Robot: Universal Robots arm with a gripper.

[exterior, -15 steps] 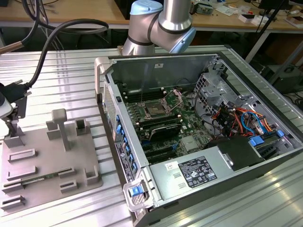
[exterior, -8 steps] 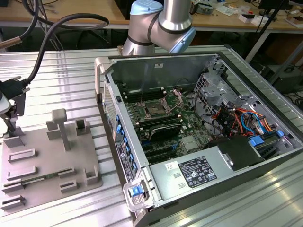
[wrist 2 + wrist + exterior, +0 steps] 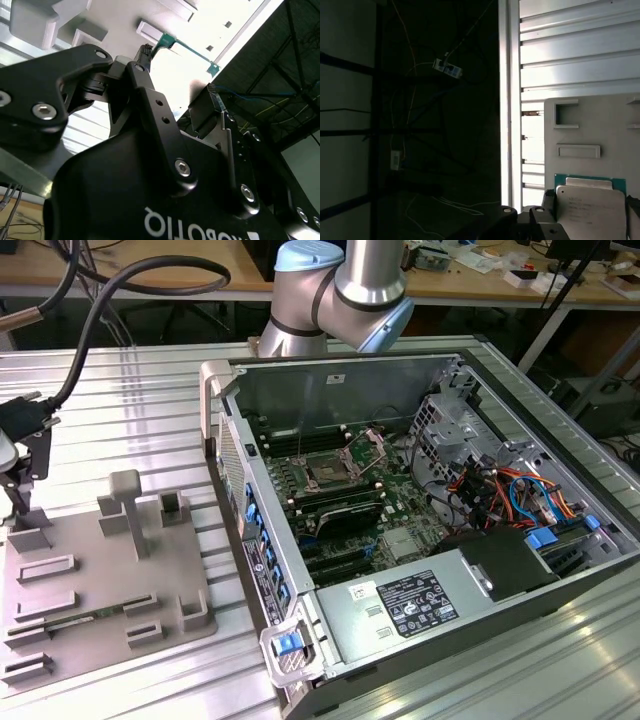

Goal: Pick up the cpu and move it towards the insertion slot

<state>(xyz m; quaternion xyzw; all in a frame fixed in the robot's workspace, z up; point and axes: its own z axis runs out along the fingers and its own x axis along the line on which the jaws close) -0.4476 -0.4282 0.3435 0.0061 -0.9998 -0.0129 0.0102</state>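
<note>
Exterior view's left: gripper above far edge of grey tray; judged clamped on cpu, fingers against opposite edges. Right: insertion slot, uncovered, inside open case, well apart. Step: pick-up, carry pending. Calls for steady grip, clearance over case wall.

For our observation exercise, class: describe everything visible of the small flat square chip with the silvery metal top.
The small flat square cpu with a pale silvery metal top carries faint print; its green board shows as a rim along one edge. The jaws of the black gripper close on two opposite sides. Behind it lies the grey plastic tray with rectangular recesses; contact with it cannot be told. In the second wrist view the chip shows edge-on as a thin green strip.
</note>
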